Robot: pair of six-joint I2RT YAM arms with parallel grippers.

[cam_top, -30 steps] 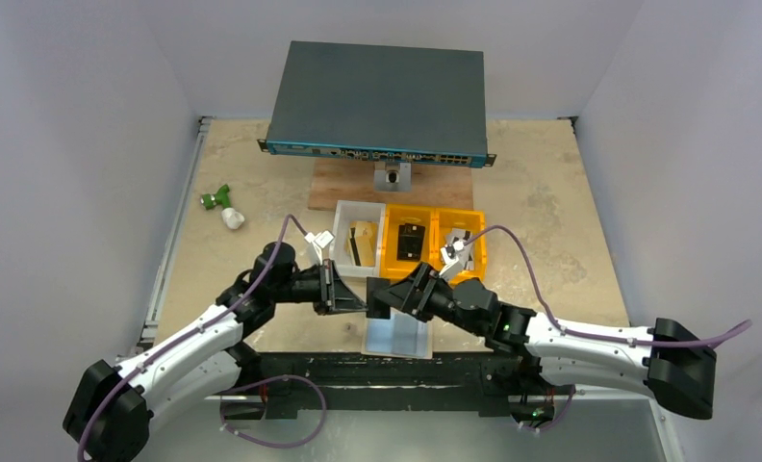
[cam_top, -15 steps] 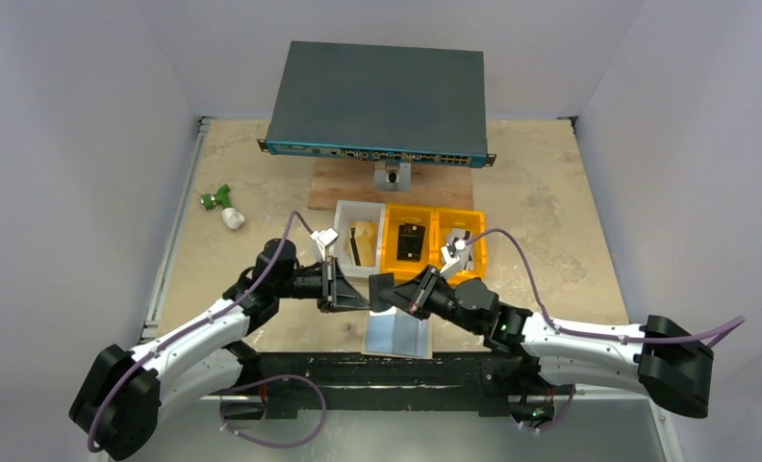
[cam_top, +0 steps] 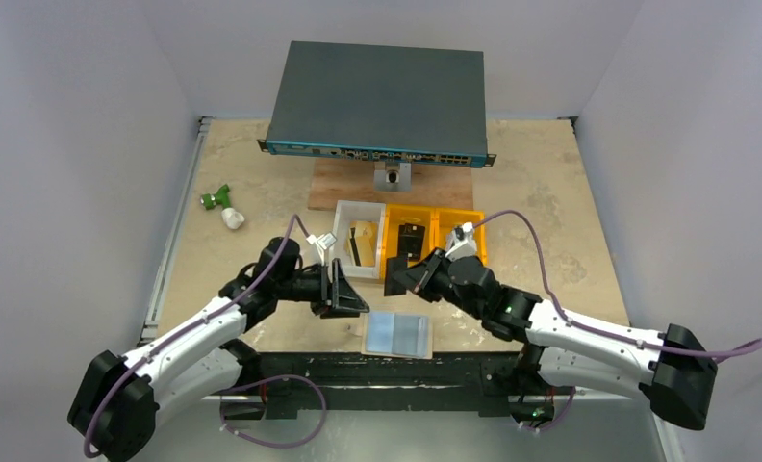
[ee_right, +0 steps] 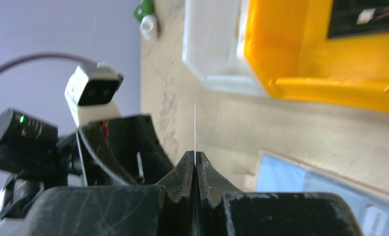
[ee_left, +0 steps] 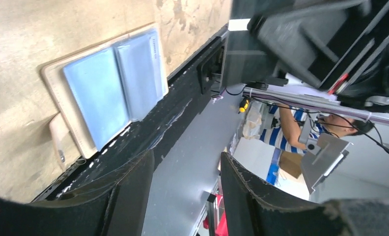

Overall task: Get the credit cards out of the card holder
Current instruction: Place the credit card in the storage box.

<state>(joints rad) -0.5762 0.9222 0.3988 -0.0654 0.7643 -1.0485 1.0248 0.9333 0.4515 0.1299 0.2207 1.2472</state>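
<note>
The card holder (cam_top: 397, 334) lies open and flat by the table's front edge, pale blue face up with a tan rim; it also shows in the left wrist view (ee_left: 109, 83). My right gripper (cam_top: 406, 277) is shut on a dark credit card (cam_top: 393, 283), held nearly flat above the table in front of the bins. The right wrist view shows that card (ee_right: 195, 125) edge-on as a thin line between the closed jaws of my right gripper (ee_right: 195, 156). Left of it, my left gripper (cam_top: 346, 292) stands open and empty, as the left wrist view (ee_left: 186, 157) confirms.
A white bin (cam_top: 343, 252) holds a tan card with a black stripe. Two orange bins (cam_top: 394, 265) (cam_top: 479, 241) stand to its right. Behind them are a wooden board (cam_top: 339, 188) and a network switch (cam_top: 377, 96). A green and white object (cam_top: 221, 204) lies at the left.
The left gripper opened and let go of the dark card. The right gripper shut on it and carried it back and to the right, toward the orange bins.
</note>
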